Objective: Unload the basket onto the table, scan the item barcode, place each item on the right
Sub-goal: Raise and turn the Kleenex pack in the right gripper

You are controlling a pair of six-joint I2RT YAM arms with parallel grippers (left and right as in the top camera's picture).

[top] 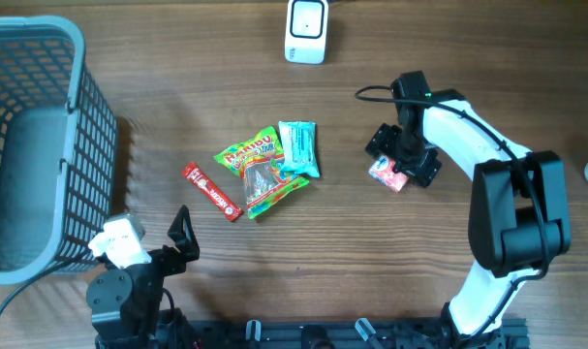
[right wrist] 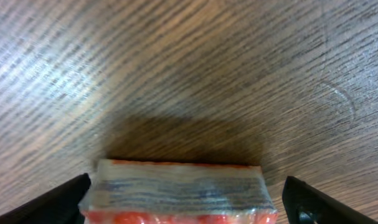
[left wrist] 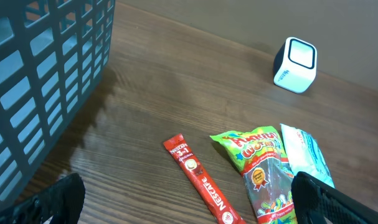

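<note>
The packet (right wrist: 176,186) lies flat on the tabletop (right wrist: 195,68) right under the right wrist camera. Its far edge runs straight across the view, and its clear wrap shows red along the near side. The right end effector (top: 398,163) hangs over it with fingers apart, one at each short end. The left finger (right wrist: 67,199) is at the packet's edge and the right finger (right wrist: 313,202) stands a little off it, so nothing is clamped. Only bare wood shows beyond the packet's far edge in this view.

From overhead, the packet sits right of centre. The scanner (top: 306,29) stands at the far edge, to the left of the packet, and a stretch of bare wood separates them.

In the middle lie a gummy bag (top: 260,170), a blue pack (top: 298,147) touching its right side, and a red stick (top: 212,191) just left of the bag. A strip of bare wood separates this group from the packet.

The basket (top: 76,58) fills the left edge, its wall well apart from the stick.

The left end effector (top: 182,233) sits at the near left with fingers wide apart, holding nothing, and bare wood lies ahead of it up to the stick.
</note>
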